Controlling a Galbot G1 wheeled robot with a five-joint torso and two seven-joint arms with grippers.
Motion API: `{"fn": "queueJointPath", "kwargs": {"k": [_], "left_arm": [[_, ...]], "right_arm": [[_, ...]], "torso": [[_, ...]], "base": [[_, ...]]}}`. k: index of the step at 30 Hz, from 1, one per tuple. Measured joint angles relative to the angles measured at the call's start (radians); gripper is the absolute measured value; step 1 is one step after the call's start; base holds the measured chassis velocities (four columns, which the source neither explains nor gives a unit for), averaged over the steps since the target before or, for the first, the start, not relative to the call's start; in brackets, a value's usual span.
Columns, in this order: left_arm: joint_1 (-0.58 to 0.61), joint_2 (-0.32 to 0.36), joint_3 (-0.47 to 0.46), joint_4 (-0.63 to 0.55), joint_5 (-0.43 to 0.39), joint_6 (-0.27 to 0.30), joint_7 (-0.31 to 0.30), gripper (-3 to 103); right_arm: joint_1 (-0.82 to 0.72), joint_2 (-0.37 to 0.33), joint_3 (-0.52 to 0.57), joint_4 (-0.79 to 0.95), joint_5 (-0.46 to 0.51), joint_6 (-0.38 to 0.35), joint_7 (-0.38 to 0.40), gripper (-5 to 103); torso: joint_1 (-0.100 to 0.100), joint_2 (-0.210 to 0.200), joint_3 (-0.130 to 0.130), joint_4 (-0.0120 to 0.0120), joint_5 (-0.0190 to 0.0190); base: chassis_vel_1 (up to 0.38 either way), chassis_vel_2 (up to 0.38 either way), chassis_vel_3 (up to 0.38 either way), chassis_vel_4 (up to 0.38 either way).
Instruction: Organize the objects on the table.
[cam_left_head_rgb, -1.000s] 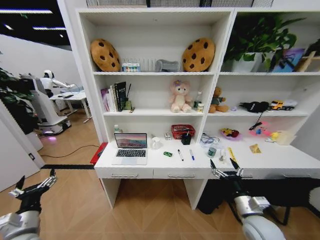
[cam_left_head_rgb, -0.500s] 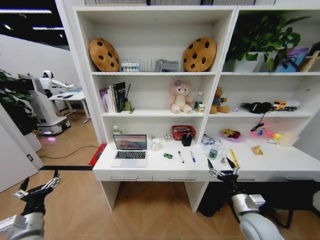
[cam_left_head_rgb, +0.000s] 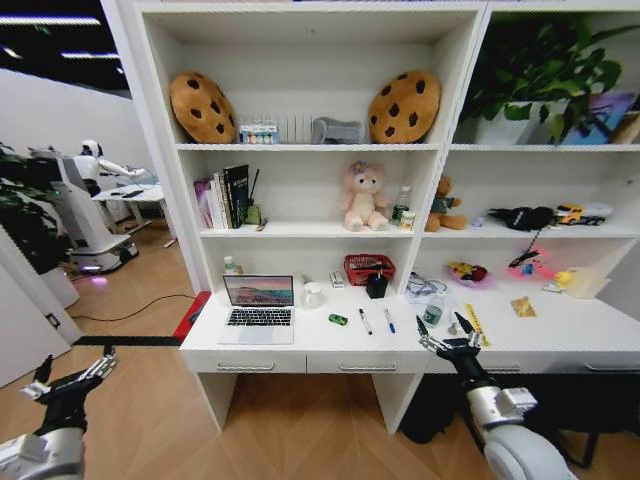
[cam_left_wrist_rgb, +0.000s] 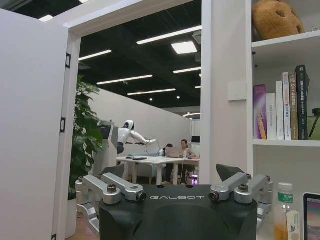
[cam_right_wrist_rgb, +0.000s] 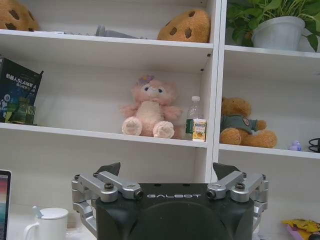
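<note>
Pens (cam_left_head_rgb: 375, 320) lie mid-table (cam_left_head_rgb: 300, 345), long axes running near-to-far, just left of and beyond your open, empty right gripper (cam_left_head_rgb: 449, 342); your left gripper (cam_left_head_rgb: 70, 378), also open, hangs low, far left.

head high, wrists low toward shelves (cam_left_head_rgb: 300, 228)

you're in an office-like robotics lab dressed up as a study: a white desk (cam_left_head_rgb: 400, 345) under a shelf wall (cam_left_head_rgb: 300, 190) of books (cam_left_head_rgb: 228, 194), plush toys (cam_left_head_rgb: 362, 196) and cookie cushions (cam_left_head_rgb: 203, 107), wood floor (cam_left_head_rgb: 290, 420), and another white robot (cam_left_head_rgb: 92, 165) beside a distant office table (cam_left_head_rgb: 135, 193).
</note>
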Motion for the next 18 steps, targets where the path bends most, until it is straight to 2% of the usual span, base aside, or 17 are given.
{"fn": "queueJointPath", "kwargs": {"k": [18], "left_arm": [[0.003,-0.013,0.001,0.002,0.002,-0.012,0.004,100]], "right_arm": [[0.006,0.004,-0.001,-0.012,0.0,-0.001,-0.004,100]], "torso": [[0.0,0.0,0.0,-0.0002,0.0]], "base": [[-0.094,0.099,0.099,-0.092]]}}
